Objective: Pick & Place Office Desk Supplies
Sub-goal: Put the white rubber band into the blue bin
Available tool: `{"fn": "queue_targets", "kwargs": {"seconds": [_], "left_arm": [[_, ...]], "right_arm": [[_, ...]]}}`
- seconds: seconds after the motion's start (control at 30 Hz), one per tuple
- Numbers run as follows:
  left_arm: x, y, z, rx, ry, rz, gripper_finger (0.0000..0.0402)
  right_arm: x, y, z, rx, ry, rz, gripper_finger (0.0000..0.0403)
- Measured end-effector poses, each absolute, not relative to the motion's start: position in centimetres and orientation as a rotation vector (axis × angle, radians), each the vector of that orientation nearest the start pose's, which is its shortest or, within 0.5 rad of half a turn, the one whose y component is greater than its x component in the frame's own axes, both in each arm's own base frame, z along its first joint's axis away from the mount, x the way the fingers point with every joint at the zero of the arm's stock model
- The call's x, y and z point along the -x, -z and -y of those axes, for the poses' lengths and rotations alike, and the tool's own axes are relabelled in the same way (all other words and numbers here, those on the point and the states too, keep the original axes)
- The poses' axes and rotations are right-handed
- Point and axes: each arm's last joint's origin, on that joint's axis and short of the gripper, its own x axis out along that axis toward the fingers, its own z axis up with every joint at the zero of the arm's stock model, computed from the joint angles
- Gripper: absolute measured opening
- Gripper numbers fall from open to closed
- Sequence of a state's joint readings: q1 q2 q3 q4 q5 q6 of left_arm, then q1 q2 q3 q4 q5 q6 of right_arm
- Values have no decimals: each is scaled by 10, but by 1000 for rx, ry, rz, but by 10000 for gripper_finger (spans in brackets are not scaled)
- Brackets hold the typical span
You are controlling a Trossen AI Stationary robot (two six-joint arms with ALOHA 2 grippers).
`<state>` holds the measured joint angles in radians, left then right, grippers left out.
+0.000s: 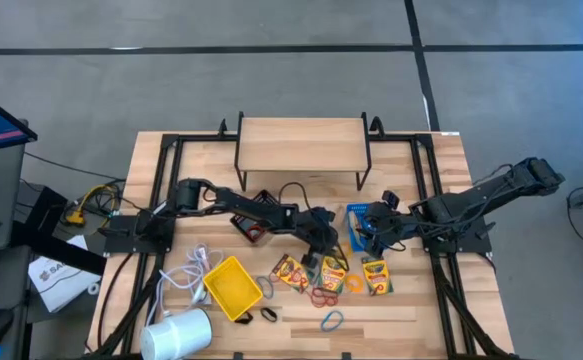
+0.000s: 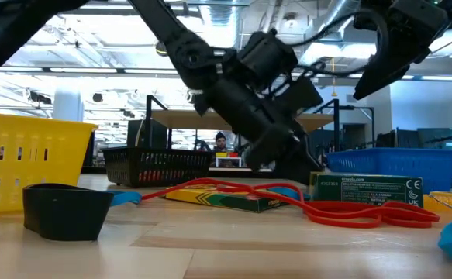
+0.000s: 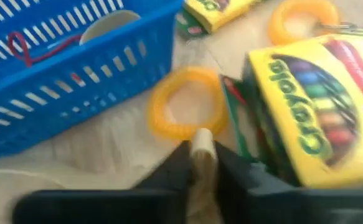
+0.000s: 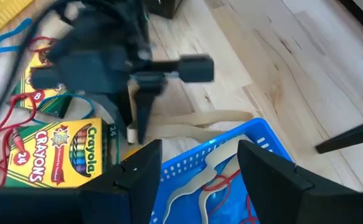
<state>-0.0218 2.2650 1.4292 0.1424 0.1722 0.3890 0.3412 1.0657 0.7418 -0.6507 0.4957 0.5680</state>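
Dark fingers of the left gripper (image 3: 201, 149) are pressed together with a thin pale band sticking out between them; we cannot tell which band it is. At one o'clock from the tips lies a yellow ring (image 3: 187, 102) and at three o'clock a crayon box (image 3: 312, 112), seen close only from the left wrist. The blue bin (image 4: 231, 168) holds red and pale bands, shown only from the wrists. The right gripper (image 4: 200, 165) hangs over it, fingers spread. From above we see the yellow bin (image 1: 233, 288) at eight o'clock.
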Motion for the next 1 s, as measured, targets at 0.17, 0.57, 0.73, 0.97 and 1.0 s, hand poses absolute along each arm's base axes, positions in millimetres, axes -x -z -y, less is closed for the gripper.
{"fn": "queue_targets", "kwargs": {"seconds": [0.17,0.57,0.73,0.97,1.0], "left_arm": [[-463,-153,15,-415,266,-622,5],[-431,-276,10,-423,294,-313,3],[-418,-307,3,-423,308,-212,5],[-416,-318,0,-424,340,-131,5],[-416,-319,1,-424,349,-120,5]], "right_arm": [[-189,-236,-52,-132,386,-809,207],[-186,-236,-50,-17,444,-810,207],[-190,-240,-57,47,362,-768,214],[-203,-254,-71,110,231,-589,232],[-204,-256,-72,118,221,-569,234]]}}
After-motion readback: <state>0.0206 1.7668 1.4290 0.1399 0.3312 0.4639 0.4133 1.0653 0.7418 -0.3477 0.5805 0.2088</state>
